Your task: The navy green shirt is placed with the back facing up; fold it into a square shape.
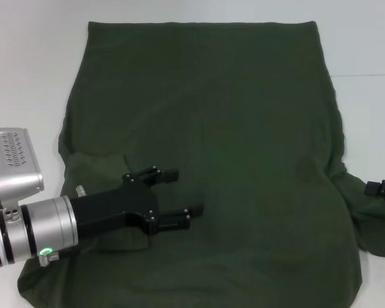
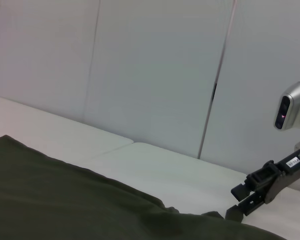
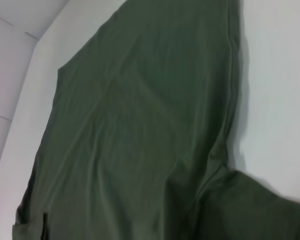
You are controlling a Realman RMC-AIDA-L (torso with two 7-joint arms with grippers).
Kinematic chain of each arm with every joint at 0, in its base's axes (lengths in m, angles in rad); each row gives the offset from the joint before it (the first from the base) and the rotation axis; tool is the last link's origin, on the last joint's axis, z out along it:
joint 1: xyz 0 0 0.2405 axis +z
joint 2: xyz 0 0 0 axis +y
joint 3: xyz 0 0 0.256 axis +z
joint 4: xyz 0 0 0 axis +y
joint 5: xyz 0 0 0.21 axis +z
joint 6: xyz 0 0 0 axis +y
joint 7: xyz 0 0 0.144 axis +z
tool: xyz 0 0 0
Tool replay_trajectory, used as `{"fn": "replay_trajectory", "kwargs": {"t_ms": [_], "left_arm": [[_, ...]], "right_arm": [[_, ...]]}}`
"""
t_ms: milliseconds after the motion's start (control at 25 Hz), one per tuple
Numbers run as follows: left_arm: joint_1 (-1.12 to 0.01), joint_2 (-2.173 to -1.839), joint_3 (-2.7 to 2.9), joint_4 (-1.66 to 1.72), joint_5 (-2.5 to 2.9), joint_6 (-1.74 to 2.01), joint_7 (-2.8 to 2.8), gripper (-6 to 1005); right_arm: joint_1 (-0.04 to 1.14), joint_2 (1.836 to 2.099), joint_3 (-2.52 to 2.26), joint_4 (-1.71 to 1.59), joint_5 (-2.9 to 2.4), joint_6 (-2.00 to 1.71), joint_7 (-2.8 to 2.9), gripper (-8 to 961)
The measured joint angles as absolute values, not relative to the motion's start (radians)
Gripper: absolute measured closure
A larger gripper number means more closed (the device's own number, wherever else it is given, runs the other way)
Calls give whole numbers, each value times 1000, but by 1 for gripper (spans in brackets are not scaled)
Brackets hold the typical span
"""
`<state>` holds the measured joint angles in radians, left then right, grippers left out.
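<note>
The navy green shirt [image 1: 231,128] lies spread flat over most of the white table [image 1: 32,77], its hem at the far side. My left gripper [image 1: 185,192] hovers open over the shirt's near left part, beside a folded-in sleeve [image 1: 93,170], with nothing between its fingers. My right gripper [image 1: 372,188] sits at the shirt's right edge, just above the right sleeve [image 1: 372,224]. The left wrist view shows the right gripper [image 2: 231,202] with its fingers apart, the lower tip close to the shirt [image 2: 65,200]. The right wrist view is mostly filled by the shirt [image 3: 140,130].
Bare white table [image 1: 366,115] shows to the right of the shirt and along its left side. A pale panelled wall [image 2: 150,75] stands behind the table. The shirt's near edge reaches the table's front.
</note>
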<state>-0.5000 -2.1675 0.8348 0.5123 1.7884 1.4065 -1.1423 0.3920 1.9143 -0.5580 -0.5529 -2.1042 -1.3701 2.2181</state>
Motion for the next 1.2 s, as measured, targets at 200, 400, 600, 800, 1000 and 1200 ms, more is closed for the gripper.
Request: {"fn": "replay_trajectory", "kwargs": {"t_ms": [200, 400, 600, 800, 1000, 1200], "left_arm": [[-500, -2168, 833, 512, 1788, 1407, -1142, 91], [-500, -2168, 833, 512, 1788, 1407, -1141, 91], [-500, -2168, 831, 512, 1789, 1407, -1141, 91], [-500, -2168, 831, 512, 1789, 1407, -1141, 91], [-500, -2168, 831, 512, 1789, 1407, -1142, 91], [-500, -2168, 830, 512, 1789, 1407, -1142, 91]], "right_arm": [[392, 1915, -553, -547, -2106, -1374, 2218, 83], [393, 1922, -549, -545, -2106, -1365, 2215, 100], [399, 1934, -553, -545, -2105, -1357, 2203, 199], [393, 1940, -542, -551, -2100, -1354, 2202, 479], [390, 1941, -524, -544, -2098, -1344, 2194, 720], [390, 1945, -519, -543, -2097, -1342, 2194, 854]]}}
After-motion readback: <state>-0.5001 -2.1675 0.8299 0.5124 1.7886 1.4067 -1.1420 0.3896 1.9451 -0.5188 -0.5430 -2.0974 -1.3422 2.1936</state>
